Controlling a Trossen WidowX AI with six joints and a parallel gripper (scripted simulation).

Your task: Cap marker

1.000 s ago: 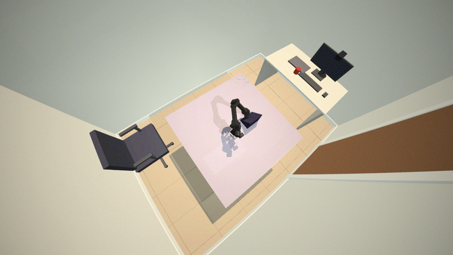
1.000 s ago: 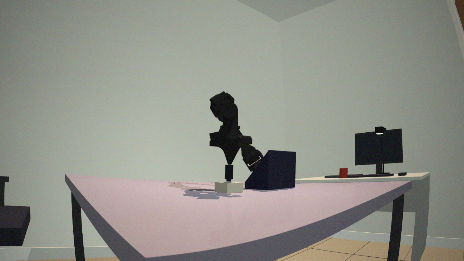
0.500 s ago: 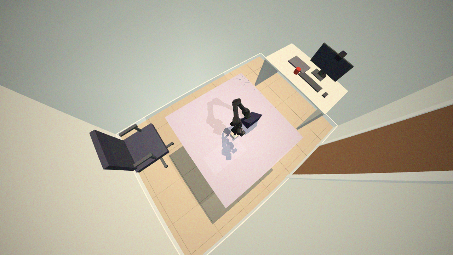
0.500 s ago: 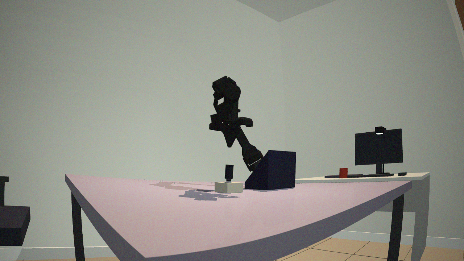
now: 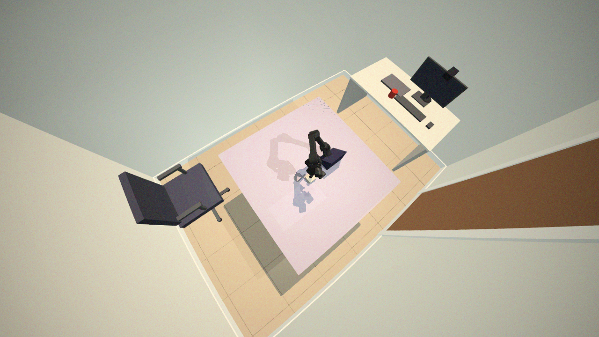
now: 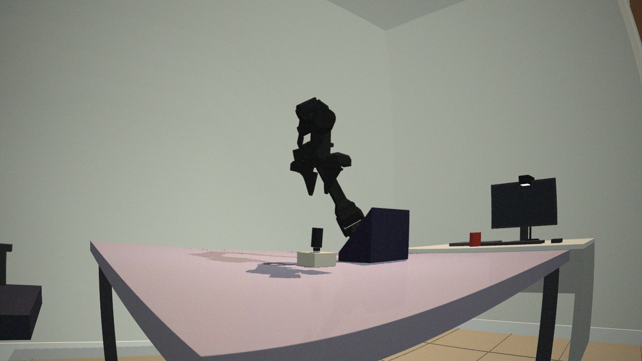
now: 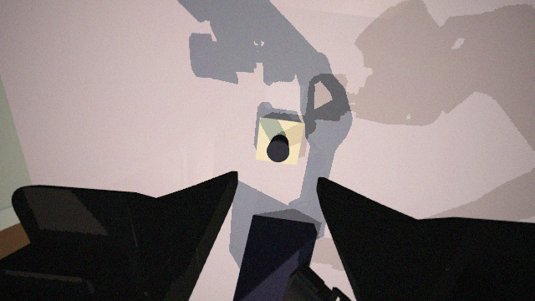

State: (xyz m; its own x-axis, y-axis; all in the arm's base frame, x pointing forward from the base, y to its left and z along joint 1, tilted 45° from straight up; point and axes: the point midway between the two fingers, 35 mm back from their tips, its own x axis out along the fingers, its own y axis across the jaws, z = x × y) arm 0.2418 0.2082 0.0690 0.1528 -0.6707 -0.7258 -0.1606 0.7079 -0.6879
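The cream holder block [image 6: 316, 258] sits on the pink table. A dark cap [image 6: 316, 237] stands on the marker in the block; only a short light strip of the marker shows under it. From the wrist view I look straight down on the cap's round dark top [image 7: 277, 148] in the middle of the block. My gripper [image 6: 317, 188] is open and empty, well above the cap, with clear air between. Its two dark fingers frame the lower part of the wrist view. In the overhead view the arm [image 5: 315, 161] hides only part of the block.
The arm's dark wedge-shaped base [image 6: 376, 234] stands just right of the block. A side desk with a monitor [image 6: 523, 203], keyboard and red cup [image 6: 475, 238] is at the far right. A chair [image 5: 167, 195] stands off the table's left side.
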